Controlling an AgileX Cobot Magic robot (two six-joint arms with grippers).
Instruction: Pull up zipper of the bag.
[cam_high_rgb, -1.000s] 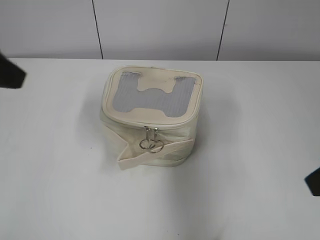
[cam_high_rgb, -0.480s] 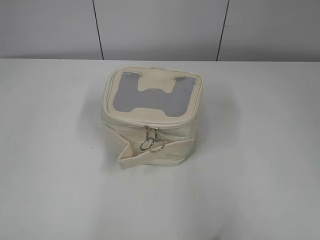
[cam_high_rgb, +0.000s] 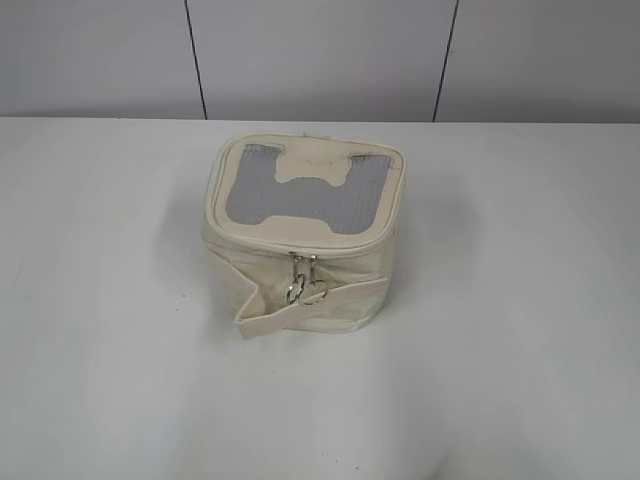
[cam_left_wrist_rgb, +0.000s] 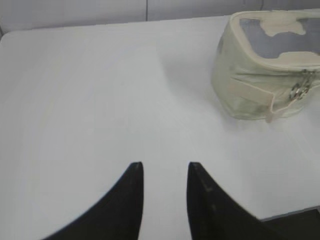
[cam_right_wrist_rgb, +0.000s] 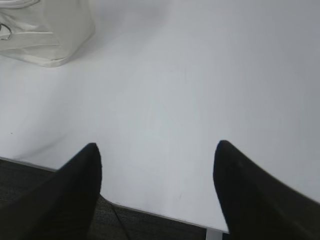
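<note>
The cream-white bag (cam_high_rgb: 300, 260) stands in the middle of the white table, its cream top panel with the grey mesh H patch facing up. The zipper (cam_high_rgb: 300, 247) runs round the top rim, and its two silver ring pulls (cam_high_rgb: 303, 290) hang together at the front over the wide strap. No gripper shows in the exterior view. My left gripper (cam_left_wrist_rgb: 164, 167) is open and empty over bare table, well left of and nearer than the bag (cam_left_wrist_rgb: 260, 75). My right gripper (cam_right_wrist_rgb: 156, 150) is wide open and empty near the table's front edge, to the right of the bag (cam_right_wrist_rgb: 45, 35).
The white table (cam_high_rgb: 520, 350) stretches all round the bag. A grey panelled wall stands behind it. In the right wrist view the table's front edge (cam_right_wrist_rgb: 165, 216) and dark floor below it show between the fingers.
Two seconds ago dark arm parts showed at the left and right edges of the exterior view; both have drawn back out of that view. The bag has not moved.
</note>
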